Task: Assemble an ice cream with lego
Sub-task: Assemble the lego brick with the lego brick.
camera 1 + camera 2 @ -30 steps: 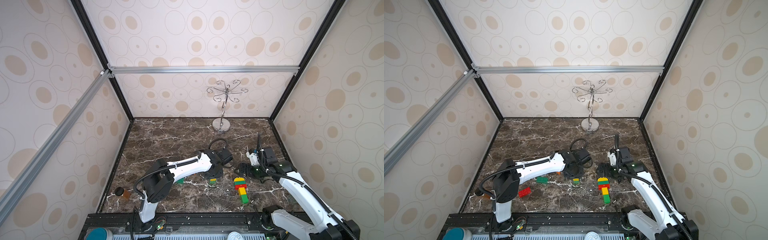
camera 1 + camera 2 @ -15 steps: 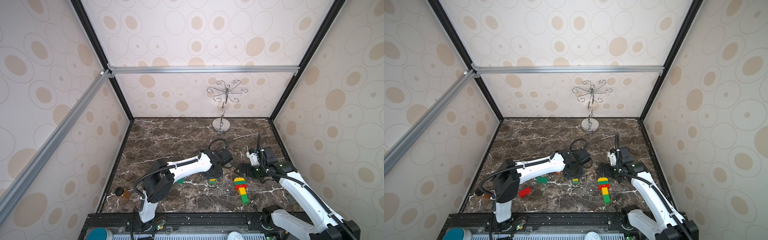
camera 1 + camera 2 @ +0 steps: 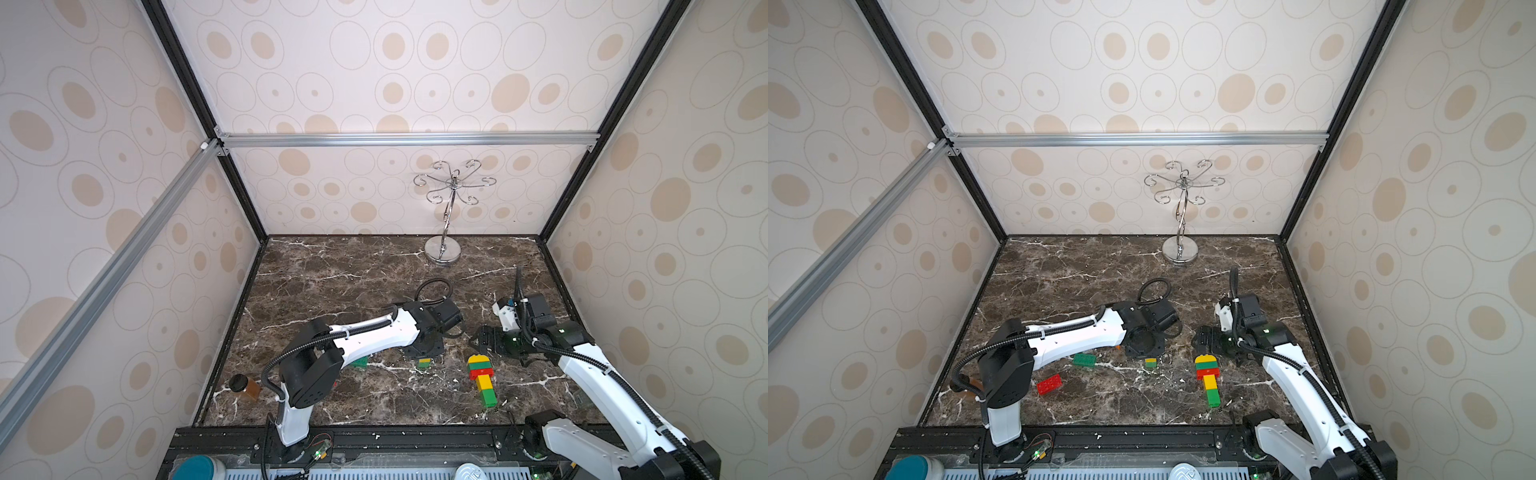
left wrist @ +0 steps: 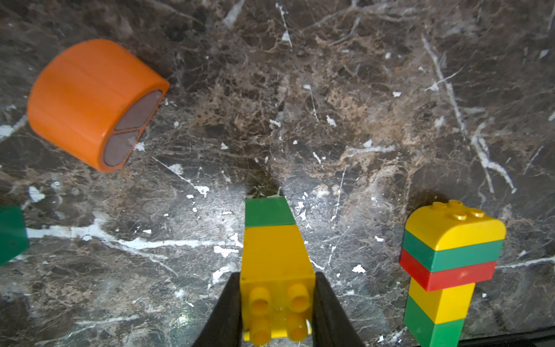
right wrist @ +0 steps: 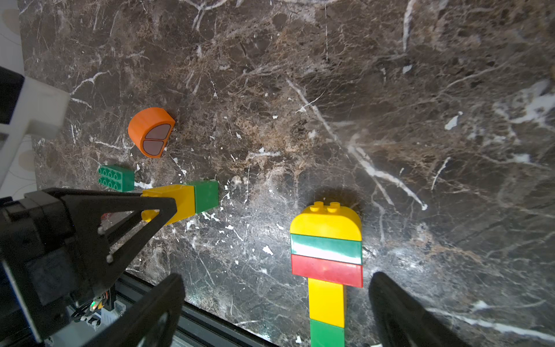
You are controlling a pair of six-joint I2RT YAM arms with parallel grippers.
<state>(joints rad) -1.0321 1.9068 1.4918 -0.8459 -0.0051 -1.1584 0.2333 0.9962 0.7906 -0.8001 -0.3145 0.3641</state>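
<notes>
Left end effector (image 4: 276, 276) pinching yellow-green bricks (image 4: 271, 240); right end effector (image 5: 276, 278) spread. Orange dome (image 4: 87, 99) plain only in wrist views.

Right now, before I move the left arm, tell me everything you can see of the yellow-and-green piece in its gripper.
The yellow-and-green piece is two glossy plastic bricks joined end to end: a yellow one, four studs facing the wrist camera, and a green one beyond it. The left gripper is shut on the yellow brick's sides, black fingers flat against them. The green end points down at the marble table; whether it touches cannot be told.
</notes>
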